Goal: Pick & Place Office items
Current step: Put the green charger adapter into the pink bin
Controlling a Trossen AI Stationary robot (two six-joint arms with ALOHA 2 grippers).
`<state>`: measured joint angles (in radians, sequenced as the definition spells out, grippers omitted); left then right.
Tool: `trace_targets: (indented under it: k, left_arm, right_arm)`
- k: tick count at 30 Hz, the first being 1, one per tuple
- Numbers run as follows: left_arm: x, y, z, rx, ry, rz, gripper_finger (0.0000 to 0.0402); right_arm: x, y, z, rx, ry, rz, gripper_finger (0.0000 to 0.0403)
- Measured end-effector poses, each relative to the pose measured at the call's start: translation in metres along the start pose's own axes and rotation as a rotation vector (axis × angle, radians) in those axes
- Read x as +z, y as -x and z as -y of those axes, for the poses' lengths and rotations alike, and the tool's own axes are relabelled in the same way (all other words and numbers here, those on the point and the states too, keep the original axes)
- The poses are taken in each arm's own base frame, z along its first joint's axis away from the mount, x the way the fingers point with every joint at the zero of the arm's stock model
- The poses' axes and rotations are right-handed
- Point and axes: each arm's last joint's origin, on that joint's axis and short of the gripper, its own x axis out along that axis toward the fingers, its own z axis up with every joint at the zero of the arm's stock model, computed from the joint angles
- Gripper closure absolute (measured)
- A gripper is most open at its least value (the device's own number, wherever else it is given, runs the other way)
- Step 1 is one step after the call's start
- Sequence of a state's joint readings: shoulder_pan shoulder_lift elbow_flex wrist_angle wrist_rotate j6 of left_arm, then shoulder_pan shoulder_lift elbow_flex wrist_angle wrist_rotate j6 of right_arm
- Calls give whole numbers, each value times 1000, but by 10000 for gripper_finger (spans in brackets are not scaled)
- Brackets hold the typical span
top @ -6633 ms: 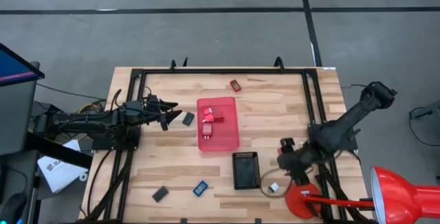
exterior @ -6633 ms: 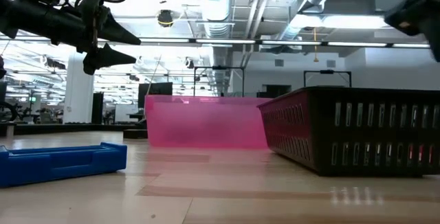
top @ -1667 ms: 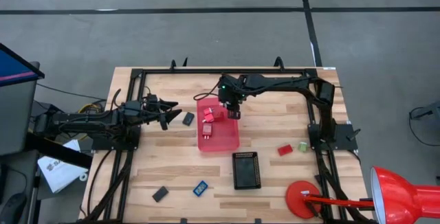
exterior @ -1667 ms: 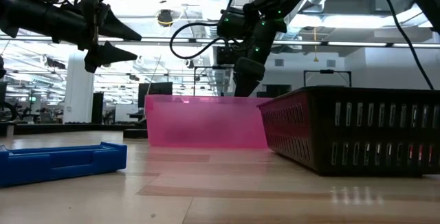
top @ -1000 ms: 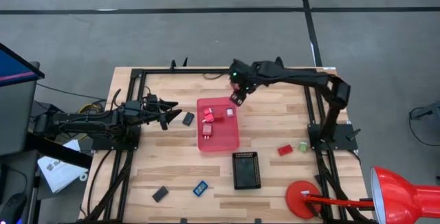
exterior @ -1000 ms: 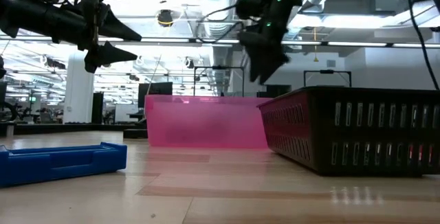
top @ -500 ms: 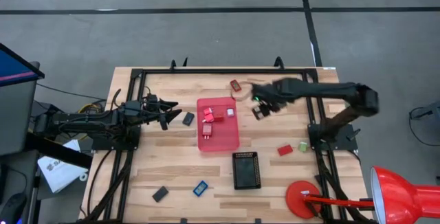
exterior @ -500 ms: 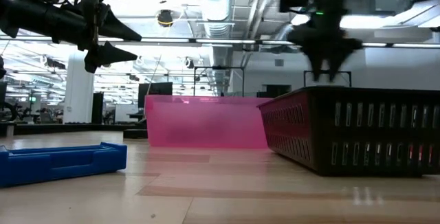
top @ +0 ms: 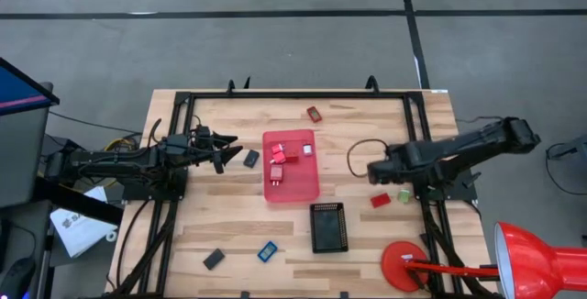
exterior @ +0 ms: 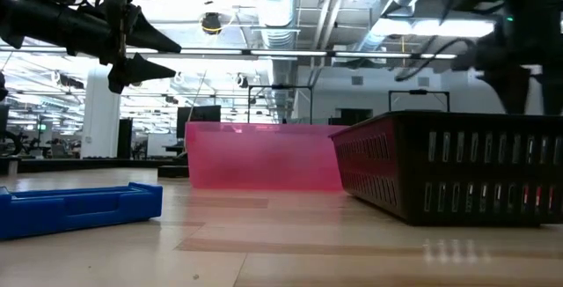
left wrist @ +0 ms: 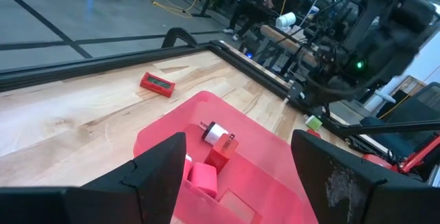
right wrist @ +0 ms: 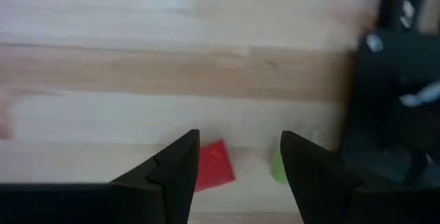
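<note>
Right wrist view: red piece showing partly behind one right finger; green piece mostly hiding behind other finger, blurring. Left wrist view: pink-red tray running off frame between left fingers. Low view: right gripper showing above black tray; blue piece getting cut by frame edge.

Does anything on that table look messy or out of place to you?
Mostly the scatter: small pieces lie loose on the wood, a red one at the far edge, black and blue ones near the front, while only a few sit in the pink tray. Nothing looks broken.
</note>
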<state>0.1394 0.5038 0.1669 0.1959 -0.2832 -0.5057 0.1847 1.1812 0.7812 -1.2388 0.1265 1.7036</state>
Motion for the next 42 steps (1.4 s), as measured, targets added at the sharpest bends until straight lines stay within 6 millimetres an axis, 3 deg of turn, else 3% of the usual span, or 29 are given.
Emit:
trace_targets:
  k: [18,37,42]
  left_arm:
    - [0,0,0,0,0,0,142]
    - [0,0,0,0,0,0,142]
    - [0,0,0,0,0,0,142]
  right_arm:
    - [-38,-44,-16,-255,-258,60,202]
    - [-42,-46,-13,-312,-339,86,202]
    - [-45,-57,-4,-350,-336,95,190]
